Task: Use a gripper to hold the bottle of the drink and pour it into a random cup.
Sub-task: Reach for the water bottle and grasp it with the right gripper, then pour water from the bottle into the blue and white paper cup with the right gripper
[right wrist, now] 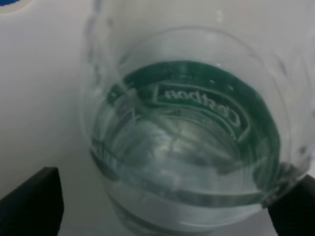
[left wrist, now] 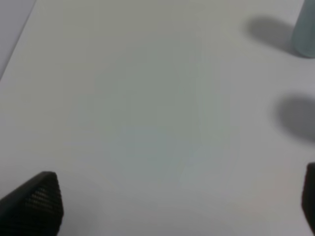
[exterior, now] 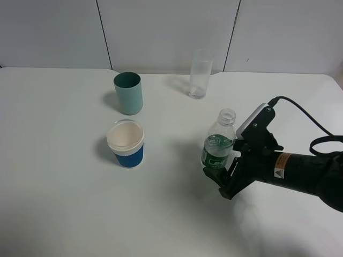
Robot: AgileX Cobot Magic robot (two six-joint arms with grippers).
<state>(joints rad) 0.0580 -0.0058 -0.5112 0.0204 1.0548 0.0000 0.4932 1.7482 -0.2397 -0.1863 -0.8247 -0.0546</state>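
The bottle of the drink (exterior: 218, 144), clear with a green label and no cap, stands on the white table right of centre. My right gripper (exterior: 218, 181) reaches in from the right, its fingers on either side of the bottle's lower half. In the right wrist view the bottle (right wrist: 187, 137) fills the space between the jaws; one finger (right wrist: 34, 201) stands apart from it and the other (right wrist: 295, 206) is at its wall, so the right gripper (right wrist: 170, 206) is open. The blue cup (exterior: 126, 144) with a white inside stands to the bottle's left. My left gripper (left wrist: 179, 196) is open over bare table.
A teal-green cup (exterior: 128, 93) stands behind the blue cup, and a tall clear glass (exterior: 200, 74) stands at the back behind the bottle. The left wrist view catches the edge of a pale cup (left wrist: 305, 29). A grey wall closes off the table's far edge.
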